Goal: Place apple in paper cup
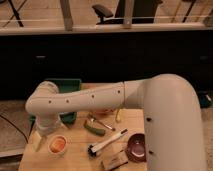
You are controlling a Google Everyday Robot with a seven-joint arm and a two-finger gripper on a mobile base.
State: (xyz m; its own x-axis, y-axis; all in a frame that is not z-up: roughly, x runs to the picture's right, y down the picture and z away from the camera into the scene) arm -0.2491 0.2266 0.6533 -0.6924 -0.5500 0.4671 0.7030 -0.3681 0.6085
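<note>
The white paper cup [58, 151] stands on the wooden table near its front left corner. The orange-red apple [58, 144] shows inside the cup's rim. My white arm reaches across from the right and bends down at the left. The gripper [37, 141] hangs just left of the cup, close beside it, well above the table. It does not touch the cup.
A green bin [71, 88] sits at the table's back left, partly behind the arm. An elongated green vegetable [94, 130], a black-headed brush [106, 144], a dark purple bowl [136, 149] and a brown packet [115, 160] lie to the right of the cup. The table edge [30, 155] is near the gripper.
</note>
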